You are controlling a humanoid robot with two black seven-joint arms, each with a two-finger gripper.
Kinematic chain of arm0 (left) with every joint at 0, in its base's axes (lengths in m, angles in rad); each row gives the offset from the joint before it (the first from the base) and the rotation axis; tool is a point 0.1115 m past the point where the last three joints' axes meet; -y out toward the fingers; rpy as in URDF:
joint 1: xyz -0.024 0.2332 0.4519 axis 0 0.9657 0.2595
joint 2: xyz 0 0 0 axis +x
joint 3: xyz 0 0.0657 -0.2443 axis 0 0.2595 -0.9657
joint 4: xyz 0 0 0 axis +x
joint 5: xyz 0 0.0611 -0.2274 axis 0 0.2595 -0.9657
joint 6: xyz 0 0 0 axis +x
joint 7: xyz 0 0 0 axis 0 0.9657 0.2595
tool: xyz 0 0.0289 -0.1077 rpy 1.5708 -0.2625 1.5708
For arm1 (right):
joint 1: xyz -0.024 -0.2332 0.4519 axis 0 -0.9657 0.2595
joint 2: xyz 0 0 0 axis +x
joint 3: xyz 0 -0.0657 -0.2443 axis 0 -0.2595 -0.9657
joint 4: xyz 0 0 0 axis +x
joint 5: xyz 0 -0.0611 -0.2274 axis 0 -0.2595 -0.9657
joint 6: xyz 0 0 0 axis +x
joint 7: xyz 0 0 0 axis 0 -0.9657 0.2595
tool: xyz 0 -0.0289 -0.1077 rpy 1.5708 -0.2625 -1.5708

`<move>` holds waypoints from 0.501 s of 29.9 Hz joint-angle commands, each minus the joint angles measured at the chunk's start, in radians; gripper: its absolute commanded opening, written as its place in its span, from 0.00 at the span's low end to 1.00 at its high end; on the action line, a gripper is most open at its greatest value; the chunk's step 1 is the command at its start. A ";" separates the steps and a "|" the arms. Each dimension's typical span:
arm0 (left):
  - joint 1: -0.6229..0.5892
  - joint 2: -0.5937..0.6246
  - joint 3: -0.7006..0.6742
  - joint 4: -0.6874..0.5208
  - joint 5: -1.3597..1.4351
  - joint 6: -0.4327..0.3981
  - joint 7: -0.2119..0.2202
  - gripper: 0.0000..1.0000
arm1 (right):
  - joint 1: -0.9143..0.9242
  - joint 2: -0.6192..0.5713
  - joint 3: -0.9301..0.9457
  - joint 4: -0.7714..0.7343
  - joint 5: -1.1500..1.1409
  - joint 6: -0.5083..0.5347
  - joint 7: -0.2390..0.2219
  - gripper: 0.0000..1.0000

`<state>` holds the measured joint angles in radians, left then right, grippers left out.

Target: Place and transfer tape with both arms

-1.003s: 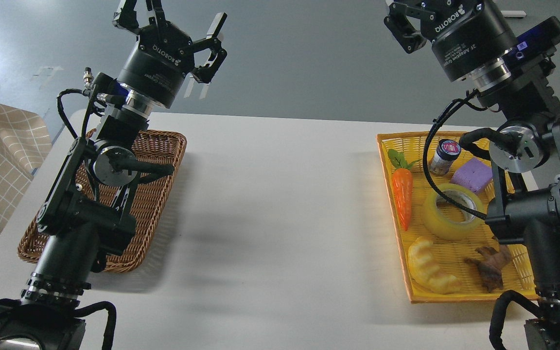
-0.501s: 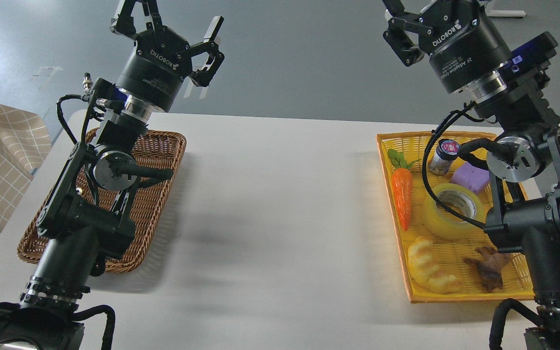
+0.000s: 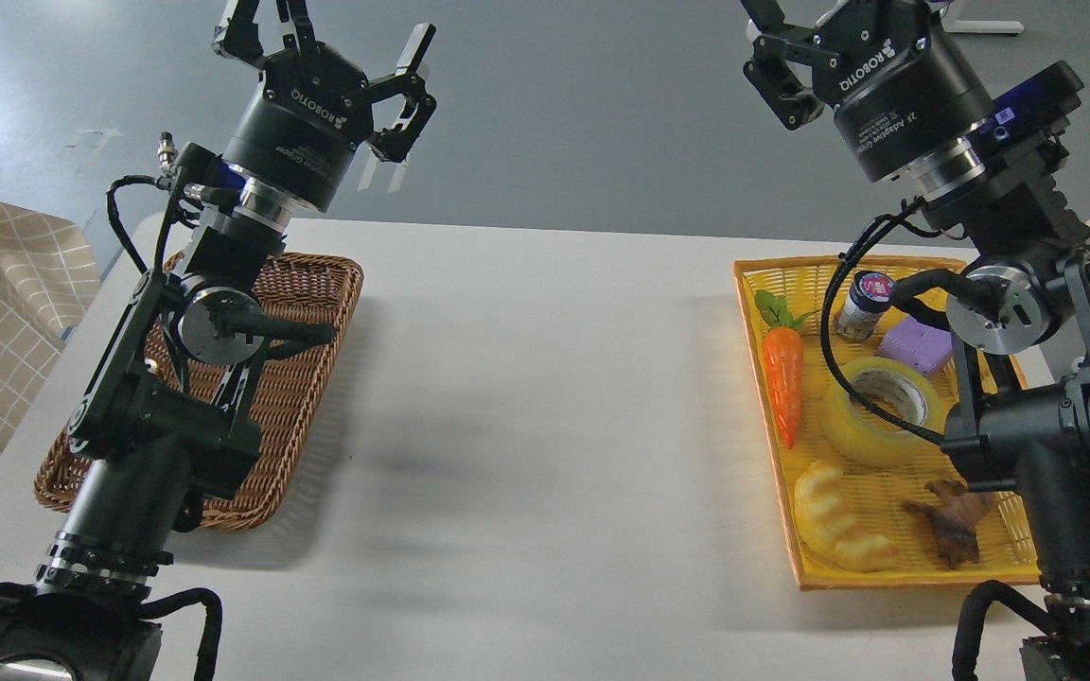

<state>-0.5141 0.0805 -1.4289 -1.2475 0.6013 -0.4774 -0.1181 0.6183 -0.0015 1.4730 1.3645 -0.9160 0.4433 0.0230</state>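
The tape (image 3: 876, 410) lies flat in the yellow basket (image 3: 886, 572) on the right side of the white table (image 3: 545, 397), its grey-white core facing up and a black cable from the right arm crossing over it. Around it in the same basket sit a carrot (image 3: 782, 378) just to its left, a purple block (image 3: 917, 345) and a small jar (image 3: 859, 305) behind it, a bread-like crescent (image 3: 834, 518) in front, and a brown knobbly piece (image 3: 957, 518) at the front right.

The right gripper (image 3: 791, 43) is raised high above the far end of the basket, well apart from the tape; its top runs past the frame edge (only one finger shows fully), so I cannot tell how its fingers stand.

The left gripper (image 3: 325, 38) is far across the table, lifted above the brown wicker basket (image 3: 294, 397), fingers spread and holding nothing.
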 commanded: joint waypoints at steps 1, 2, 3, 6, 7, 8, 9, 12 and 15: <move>0.002 0.004 -0.001 0.006 0.000 0.000 0.000 0.98 | 0.000 0.000 0.000 -0.001 0.000 0.000 0.000 1.00; 0.002 0.007 -0.001 0.008 0.000 0.000 0.000 0.98 | 0.000 0.000 0.000 -0.001 0.000 -0.001 0.000 1.00; 0.003 0.011 -0.001 0.008 0.000 0.000 0.000 0.98 | 0.000 0.000 0.000 -0.001 0.000 -0.001 -0.002 1.00; 0.008 0.025 -0.001 0.008 0.000 0.002 -0.002 0.98 | -0.002 0.000 -0.003 -0.001 0.000 -0.005 -0.012 1.00; 0.008 0.027 -0.001 0.008 -0.002 0.002 -0.002 0.98 | -0.002 0.000 -0.003 -0.002 0.000 -0.005 -0.012 1.00; 0.008 0.027 -0.002 0.008 -0.002 0.002 -0.002 0.98 | -0.002 0.000 -0.003 -0.002 0.000 -0.005 -0.012 1.00; 0.008 0.027 -0.002 0.008 -0.002 0.002 -0.002 0.98 | -0.002 0.000 -0.003 -0.002 0.000 -0.005 -0.012 1.00; 0.008 0.027 -0.002 0.008 -0.002 0.006 -0.002 0.98 | -0.002 0.000 -0.003 -0.002 0.000 -0.005 -0.012 1.00; 0.008 0.027 -0.002 0.008 -0.002 0.006 -0.002 0.98 | -0.002 0.002 -0.005 -0.001 -0.001 -0.005 -0.012 1.00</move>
<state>-0.5064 0.1069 -1.4311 -1.2395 0.6001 -0.4716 -0.1193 0.6167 -0.0015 1.4688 1.3622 -0.9157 0.4378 0.0110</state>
